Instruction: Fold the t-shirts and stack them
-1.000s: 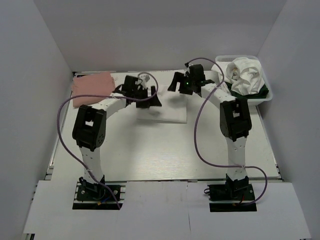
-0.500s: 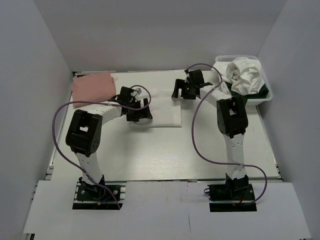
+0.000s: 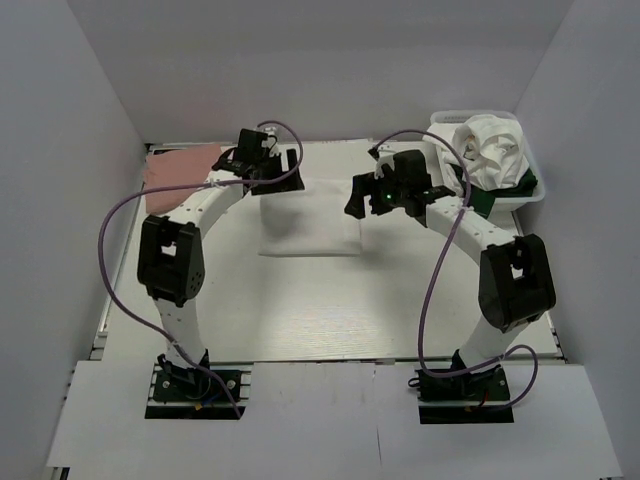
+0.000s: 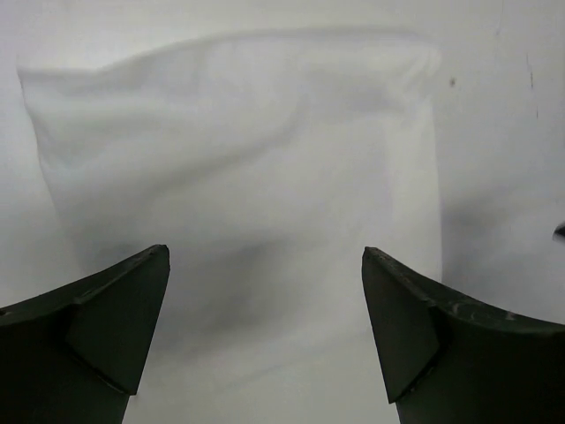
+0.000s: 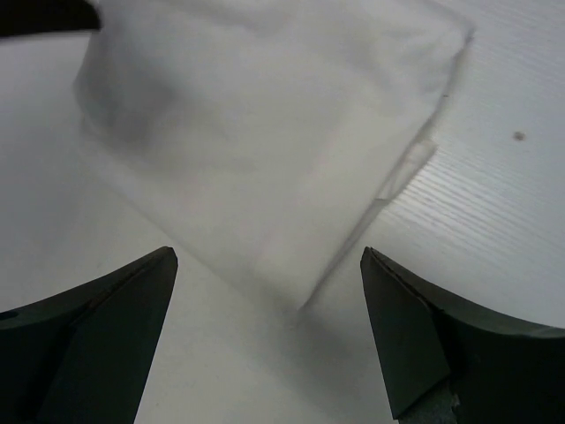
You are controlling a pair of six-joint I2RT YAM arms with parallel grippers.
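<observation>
A folded white t-shirt [image 3: 312, 222] lies flat on the table's middle back. It fills the left wrist view [image 4: 238, 150] and the right wrist view [image 5: 265, 124]. My left gripper [image 3: 277, 177] hovers over the shirt's far left edge, jaws wide open and empty [image 4: 265, 305]. My right gripper [image 3: 358, 196] hovers at the shirt's far right corner, open and empty [image 5: 265, 327]. A folded salmon-pink t-shirt [image 3: 182, 165] lies at the back left. Crumpled white t-shirts [image 3: 487, 148] and a dark green one [image 3: 526, 184] sit in the basket.
The white mesh basket [image 3: 531, 197] stands at the back right corner. White walls enclose the table on the left, back and right. Purple cables loop from both arms over the table's near half.
My left gripper has swung from the shirt's near left side up to its far left edge. My right gripper has moved nearer and higher at the shirt's right corner. The shirt lies still.
</observation>
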